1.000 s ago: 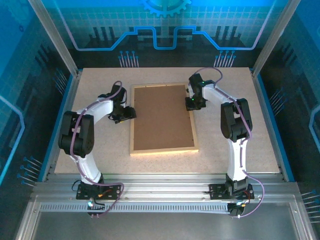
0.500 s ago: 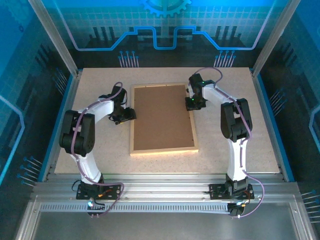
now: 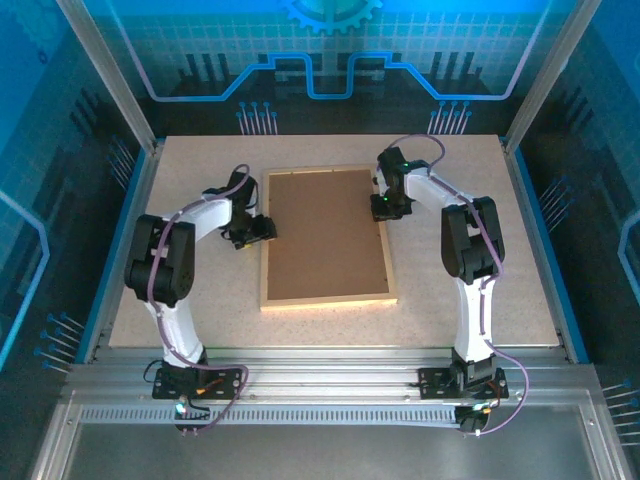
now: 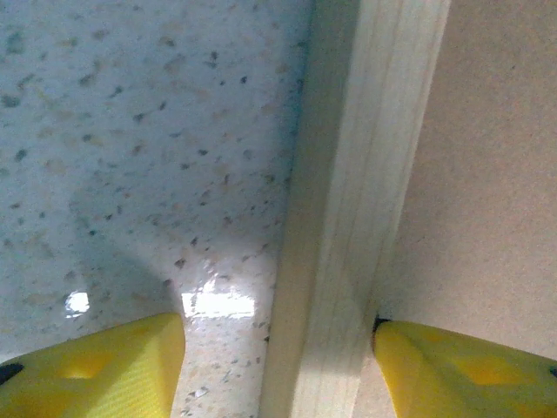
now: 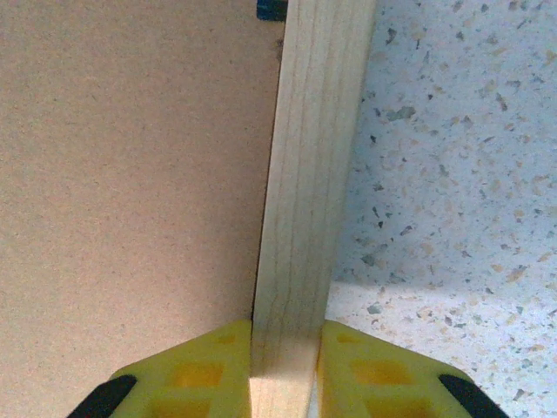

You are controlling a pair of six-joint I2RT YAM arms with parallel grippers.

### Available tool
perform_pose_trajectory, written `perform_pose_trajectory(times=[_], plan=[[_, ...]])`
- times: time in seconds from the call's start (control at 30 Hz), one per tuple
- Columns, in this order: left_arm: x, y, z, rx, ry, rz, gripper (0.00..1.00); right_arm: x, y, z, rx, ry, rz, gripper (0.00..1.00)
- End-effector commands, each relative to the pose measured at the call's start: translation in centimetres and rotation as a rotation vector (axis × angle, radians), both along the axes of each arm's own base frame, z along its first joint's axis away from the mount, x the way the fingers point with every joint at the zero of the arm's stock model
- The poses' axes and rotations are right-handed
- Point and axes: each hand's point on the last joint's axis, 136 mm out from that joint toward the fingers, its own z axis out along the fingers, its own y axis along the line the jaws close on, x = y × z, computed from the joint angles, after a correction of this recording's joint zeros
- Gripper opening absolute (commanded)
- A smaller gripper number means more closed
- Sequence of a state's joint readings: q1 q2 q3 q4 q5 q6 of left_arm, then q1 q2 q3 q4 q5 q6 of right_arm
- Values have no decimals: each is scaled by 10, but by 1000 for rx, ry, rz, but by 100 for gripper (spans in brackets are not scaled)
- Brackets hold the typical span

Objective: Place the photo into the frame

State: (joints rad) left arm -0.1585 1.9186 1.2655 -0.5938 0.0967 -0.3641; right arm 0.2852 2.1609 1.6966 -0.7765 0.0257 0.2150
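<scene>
Right wrist: grained-wood frame (image 5: 300,200) btw. matte board (image 5: 130,174), speckled table (image 5: 452,174).

We see a brown board (image 3: 325,235) lying flat in the middle of the speckled table (image 3: 200,160). Blue walls (image 3: 330,50) stand along the table's far and side edges.

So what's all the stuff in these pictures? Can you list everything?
frame: one, light wood, lying flat in the middle of the table
backing board: one, brown, inside the frame
table: one, speckled cream, under everything
walls: blue glowing panels, around the table
left arm: one, white and black, purple cable, left of the frame
right arm: one, white and black, purple cable, right of the frame
left hand: one, yellow, open, astride the frame's left rail
right hand: one, yellow, shut on the frame's right rail
</scene>
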Motion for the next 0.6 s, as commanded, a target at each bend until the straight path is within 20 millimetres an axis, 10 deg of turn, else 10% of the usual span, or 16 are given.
perform_pose_trajectory(times=[0.0,0.2,0.57], plan=[[-16,-10,-27,71,113,-73,63,0,15,-6,10,7,56,22],[-21,-20,-29,101,136,-110,63,1,15,-4,11,2,60,22],[22,-25,54,-117,-106,-20,66,2,8,-3,-3,2,36,22]])
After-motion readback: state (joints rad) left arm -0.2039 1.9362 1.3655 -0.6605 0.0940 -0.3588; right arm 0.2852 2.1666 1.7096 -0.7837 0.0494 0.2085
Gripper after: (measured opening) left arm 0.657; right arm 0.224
